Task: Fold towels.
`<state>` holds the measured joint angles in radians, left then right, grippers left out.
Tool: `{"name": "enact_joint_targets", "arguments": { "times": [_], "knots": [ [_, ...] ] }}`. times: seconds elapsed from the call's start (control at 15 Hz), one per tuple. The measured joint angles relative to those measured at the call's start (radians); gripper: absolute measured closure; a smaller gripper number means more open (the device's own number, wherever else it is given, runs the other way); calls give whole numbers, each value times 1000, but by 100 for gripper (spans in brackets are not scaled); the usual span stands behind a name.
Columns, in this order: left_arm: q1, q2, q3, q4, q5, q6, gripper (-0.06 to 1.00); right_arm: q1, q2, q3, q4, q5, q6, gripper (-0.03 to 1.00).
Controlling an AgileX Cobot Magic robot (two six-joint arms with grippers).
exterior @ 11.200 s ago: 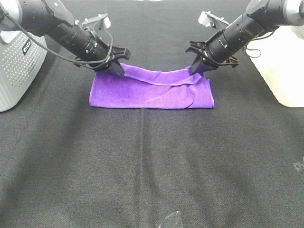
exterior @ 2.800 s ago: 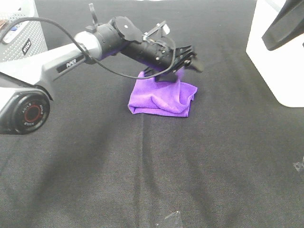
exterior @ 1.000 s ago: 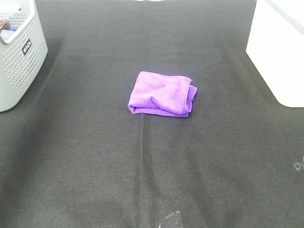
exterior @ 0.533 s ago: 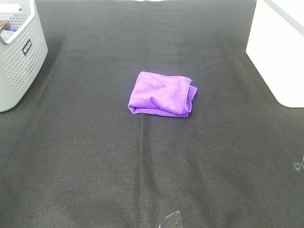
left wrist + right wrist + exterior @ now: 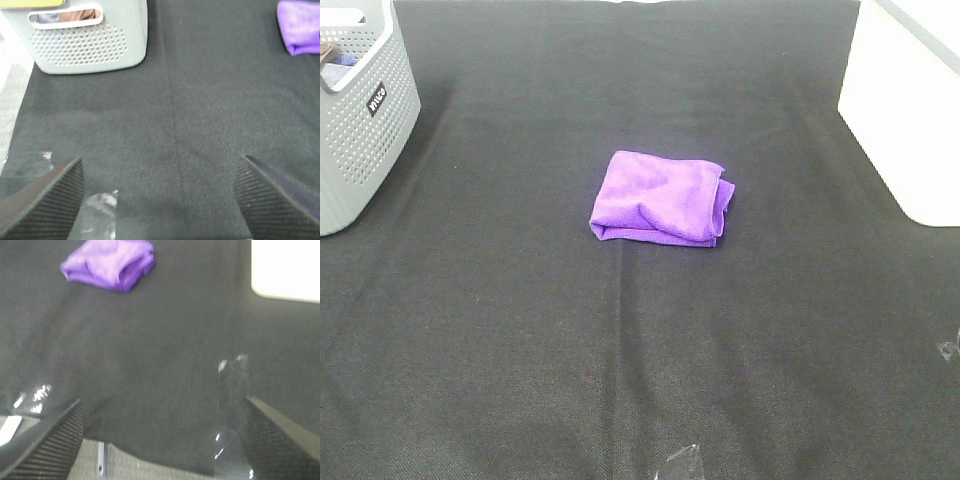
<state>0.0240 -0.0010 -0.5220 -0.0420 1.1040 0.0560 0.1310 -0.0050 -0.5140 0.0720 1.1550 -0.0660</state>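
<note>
The purple towel [image 5: 662, 197] lies folded into a small thick packet in the middle of the black table cover, slightly rumpled, with loose layers at its right side. Both arms are out of the exterior high view. In the left wrist view the left gripper [image 5: 160, 200] is open over bare black cloth, far from the towel [image 5: 301, 26], which shows only as a corner at the picture's edge. The right gripper [image 5: 160, 437] is open too, near the table's front edge, with the towel [image 5: 110, 262] well away from its fingers. Nothing is between either pair of fingers.
A grey perforated basket [image 5: 360, 120] stands at the table's back left, also the basket [image 5: 87, 37] in the left wrist view. A white box [image 5: 910, 110] stands at the back right. Bits of clear tape [image 5: 678, 462] lie at the front edge.
The left arm, over the towel earlier, has withdrawn from view. Over the last second nothing has visibly moved.
</note>
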Motion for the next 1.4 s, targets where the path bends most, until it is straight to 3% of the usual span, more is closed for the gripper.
{"name": "enact_joint_targets", "arguments": {
  "times": [0.27,0.53,0.67,1.4],
  "knots": [
    [0,-4,4,-3,-19,-11,18,0,1,59,6,-40,-8,17],
    [5,-4,4,-10,-20,-14,18,0,1,61,6,-41,-10,17],
    [45,-4,4,-17,-20,-15,18,0,1,61,6,-41,-10,17],
    [46,-4,4,-18,-20,-15,18,0,1,61,6,-41,-16,17]
  ]
}}
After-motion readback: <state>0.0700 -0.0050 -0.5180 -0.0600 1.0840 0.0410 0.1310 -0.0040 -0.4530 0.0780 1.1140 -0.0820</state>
